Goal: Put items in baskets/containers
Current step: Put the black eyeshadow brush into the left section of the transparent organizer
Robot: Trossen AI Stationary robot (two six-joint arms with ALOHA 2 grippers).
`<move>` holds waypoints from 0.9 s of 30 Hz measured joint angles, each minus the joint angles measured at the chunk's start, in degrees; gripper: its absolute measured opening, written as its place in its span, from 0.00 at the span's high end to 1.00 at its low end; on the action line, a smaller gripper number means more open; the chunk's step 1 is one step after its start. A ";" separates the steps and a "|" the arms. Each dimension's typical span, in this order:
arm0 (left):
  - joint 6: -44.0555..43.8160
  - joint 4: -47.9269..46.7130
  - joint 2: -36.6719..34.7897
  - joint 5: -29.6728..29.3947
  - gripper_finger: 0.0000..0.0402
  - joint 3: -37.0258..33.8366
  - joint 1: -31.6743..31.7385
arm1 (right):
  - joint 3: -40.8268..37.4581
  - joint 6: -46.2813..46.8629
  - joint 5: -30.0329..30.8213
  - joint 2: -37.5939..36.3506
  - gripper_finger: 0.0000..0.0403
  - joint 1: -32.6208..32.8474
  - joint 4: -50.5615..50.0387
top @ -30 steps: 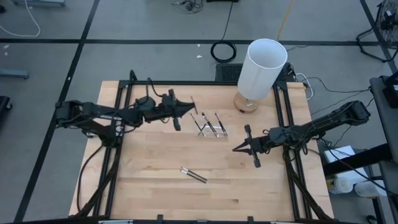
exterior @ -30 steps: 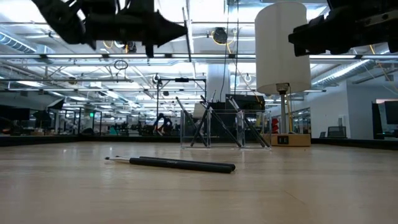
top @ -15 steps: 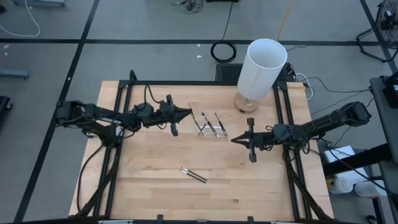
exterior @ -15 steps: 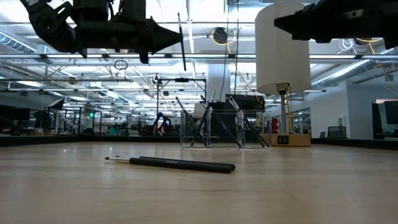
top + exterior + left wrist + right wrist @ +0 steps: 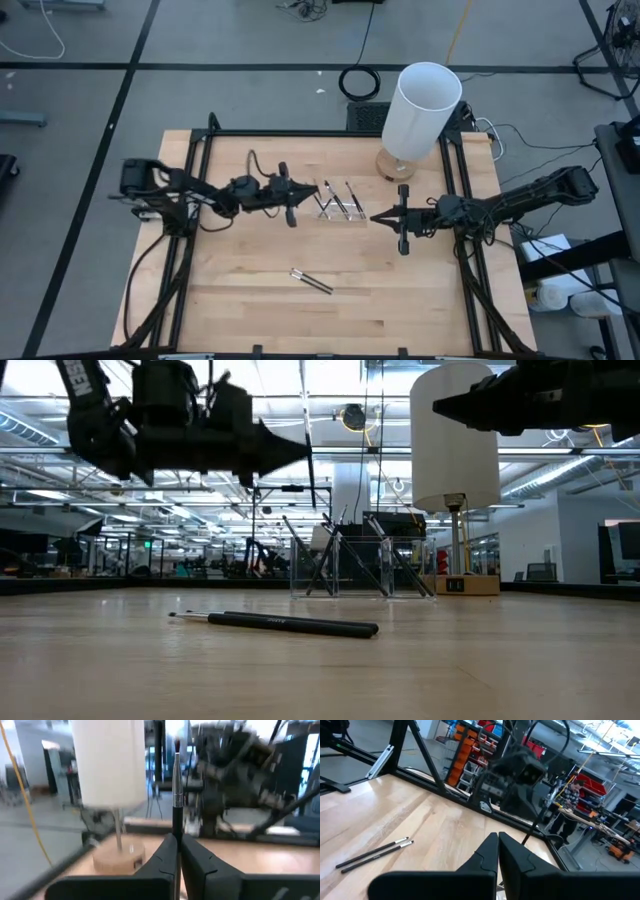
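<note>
The left claw [image 5: 300,193] is pinched tight on one thin stick [image 5: 177,780], held up in the air just beside the clear tray [image 5: 340,201]. The right claw [image 5: 378,217] is closed and holds nothing. Two more sticks [image 5: 311,281] lie on the table [image 5: 240,290].

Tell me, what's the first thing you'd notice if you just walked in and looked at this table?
Probably the tall white cylinder on its round wooden base at the table's far edge. Next, the left gripper, jaws shut on a thin dark stick that points upward, right beside the clear tray already holding several sticks. The right gripper hangs shut and empty on the tray's other side, and two more sticks lie nearer the front.
</note>
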 joint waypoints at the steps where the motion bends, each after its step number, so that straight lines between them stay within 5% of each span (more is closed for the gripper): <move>1: -0.77 0.90 1.56 -0.36 0.97 -0.03 0.00 | 0.00 -0.04 -0.05 0.00 1.00 0.02 -0.02; 7: -2.30 13.37 8.92 -0.74 0.98 -0.02 -0.62 | 0.00 -0.21 -0.13 0.00 1.00 0.02 0.44; 27: -2.84 15.50 19.76 -7.00 0.97 0.52 -0.70 | -0.02 0.21 -0.17 0.01 1.00 0.08 -0.33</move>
